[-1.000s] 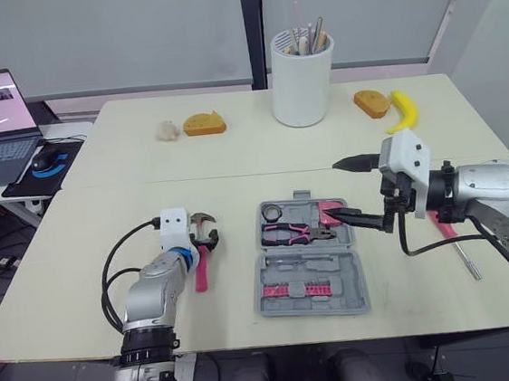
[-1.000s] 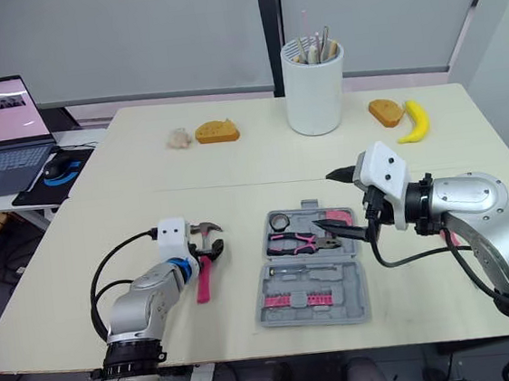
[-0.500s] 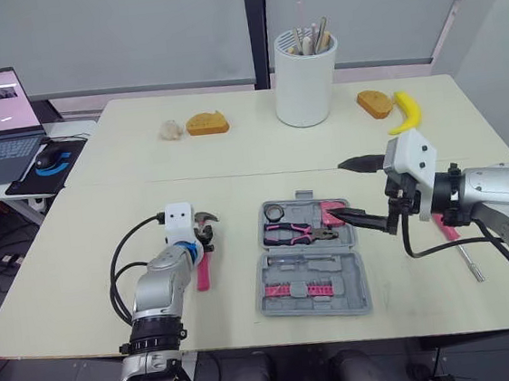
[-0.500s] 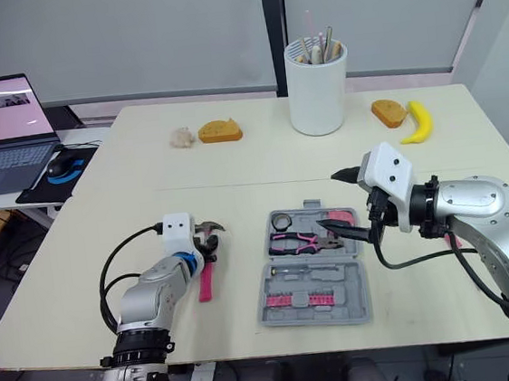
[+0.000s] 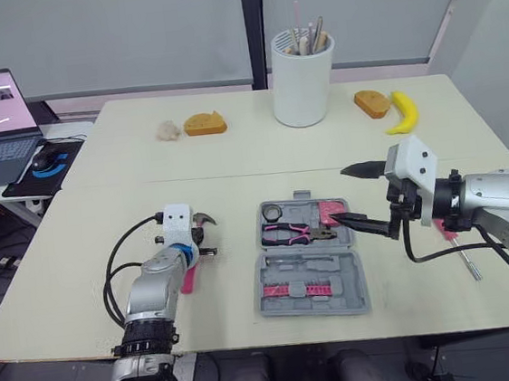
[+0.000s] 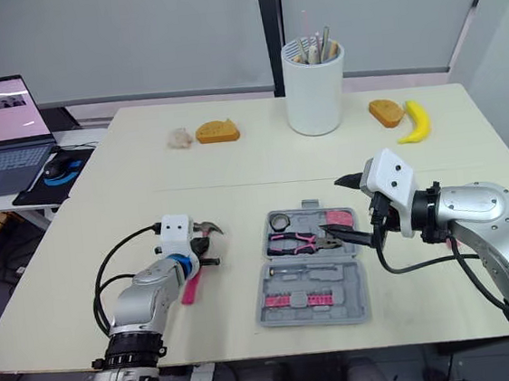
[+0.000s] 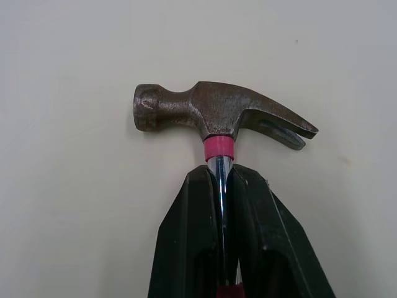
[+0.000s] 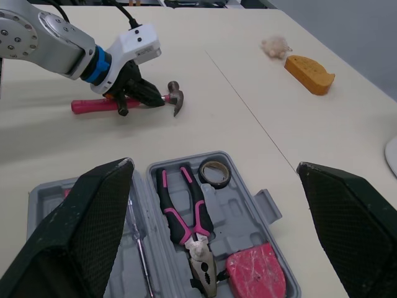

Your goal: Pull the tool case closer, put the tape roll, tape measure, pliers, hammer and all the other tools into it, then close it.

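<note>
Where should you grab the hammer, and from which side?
Probably the thin steel neck just under the head of the hammer, where the left hand is shut on it. That part is narrow enough to pinch, and the heavy head sits close, so it should tip less. Come from the handle end, reaching along the shaft toward the head.

Open grey tool case point(image 5: 272, 303) with pliers point(image 5: 295, 233); pink-handled hammer point(image 7: 217, 115) nearby.
</note>
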Robot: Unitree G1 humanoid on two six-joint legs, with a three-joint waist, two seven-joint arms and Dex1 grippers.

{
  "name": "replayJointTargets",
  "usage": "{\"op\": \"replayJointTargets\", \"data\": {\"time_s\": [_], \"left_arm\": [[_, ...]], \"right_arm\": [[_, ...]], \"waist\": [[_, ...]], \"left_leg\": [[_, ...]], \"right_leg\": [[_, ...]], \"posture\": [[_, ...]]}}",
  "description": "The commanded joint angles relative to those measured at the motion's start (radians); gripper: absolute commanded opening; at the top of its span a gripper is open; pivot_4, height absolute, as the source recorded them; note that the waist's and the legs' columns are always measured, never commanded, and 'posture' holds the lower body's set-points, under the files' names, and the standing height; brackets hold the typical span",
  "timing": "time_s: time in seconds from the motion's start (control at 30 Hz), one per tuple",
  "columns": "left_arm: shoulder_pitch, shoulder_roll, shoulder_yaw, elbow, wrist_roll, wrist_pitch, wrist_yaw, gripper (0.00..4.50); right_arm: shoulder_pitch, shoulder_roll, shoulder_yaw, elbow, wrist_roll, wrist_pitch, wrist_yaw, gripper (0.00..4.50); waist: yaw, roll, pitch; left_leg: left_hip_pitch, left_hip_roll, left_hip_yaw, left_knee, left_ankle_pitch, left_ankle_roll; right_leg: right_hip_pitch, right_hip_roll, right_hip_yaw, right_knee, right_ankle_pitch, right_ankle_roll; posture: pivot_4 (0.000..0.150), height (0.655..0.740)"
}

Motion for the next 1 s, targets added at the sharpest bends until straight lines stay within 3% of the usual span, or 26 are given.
{"op": "replayJointTargets", "data": {"time_s": [0.03,0.17,0.23,0.37,0.47,0.7,0.83,1.0], "left_arm": [[0.036,0.113,-0.033,-0.138,0.01,-0.012,-0.128,0.07],[0.07,0.356,-0.113,-0.317,-0.006,0.016,-0.399,0.07],[0.065,0.424,-0.133,-0.385,-0.035,0.047,-0.479,0.07],[-0.051,0.524,-0.201,-0.55,-0.161,0.304,-0.651,0.07],[-0.174,0.551,-0.345,-0.616,-0.169,0.333,-0.765,0.07],[-0.358,0.408,-0.625,-0.618,-0.086,0.323,-0.805,0.07],[-0.423,0.23,-0.791,-0.558,-0.013,0.348,-0.743,0.07],[-0.428,0.143,-0.878,-0.535,0.038,0.398,-0.691,0.07]], "right_arm": [[0.006,-0.02,-0.047,-0.037,0.031,0.008,0.005,4.5],[0.023,-0.053,-0.053,-0.032,0.039,0.019,0.023,4.5],[0.032,-0.067,-0.049,-0.035,0.043,0.024,0.029,4.5],[0.066,-0.09,-0.052,-0.042,0.067,0.04,0.055,4.5],[0.09,-0.121,-0.045,-0.038,0.045,0.016,0.084,4.5],[0.135,-0.161,-0.068,-0.042,0.034,0.005,0.092,4.5],[0.207,-0.174,-0.117,-0.085,0.062,0.046,0.077,4.5],[0.294,-0.2,-0.16,-0.135,0.057,0.073,0.067,4.5]], "waist": [[-0.003,0.0,0.0],[-0.001,-0.002,0.002],[0.002,-0.001,0.001],[0.017,-0.002,0.002],[0.016,-0.003,0.003],[0.0,-0.003,0.003],[0.003,-0.004,0.003],[-0.002,-0.004,0.004]], "left_leg": [[0.0,0.0,0.0,0.0,0.0,0.0],[-0.002,0.0,-0.001,0.0,0.0,0.0],[-0.002,0.0,-0.001,-0.001,0.0,0.0],[-0.002,0.0,-0.001,0.0,0.0,0.0],[-0.003,-0.001,0.0,0.0,0.0,0.001],[-0.004,0.0,0.001,0.0,0.0,0.001],[-0.004,0.0,0.001,0.0,0.0,0.001],[-0.004,0.0,0.001,0.001,0.0,0.001]], "right_leg": [[-0.001,0.0,0.0,0.0,0.0,0.0],[-0.002,0.0,0.0,0.0,0.0,0.0],[-0.002,0.0,0.0,-0.001,0.0,0.0],[-0.003,-0.001,-0.001,-0.002,0.0,0.0],[-0.001,-0.001,-0.001,-0.002,0.0,0.0],[-0.001,0.0,-0.001,-0.001,0.0,0.0],[-0.001,0.0,-0.001,-0.001,0.0,0.0],[-0.001,0.0,-0.001,-0.001,0.0,0.0]], "posture": [[0.15,0.74],[0.15,0.74],[0.15,0.74],[0.15,0.74],[0.15,0.74],[0.15,0.74],[0.15,0.74],[0.15,0.74]]}}
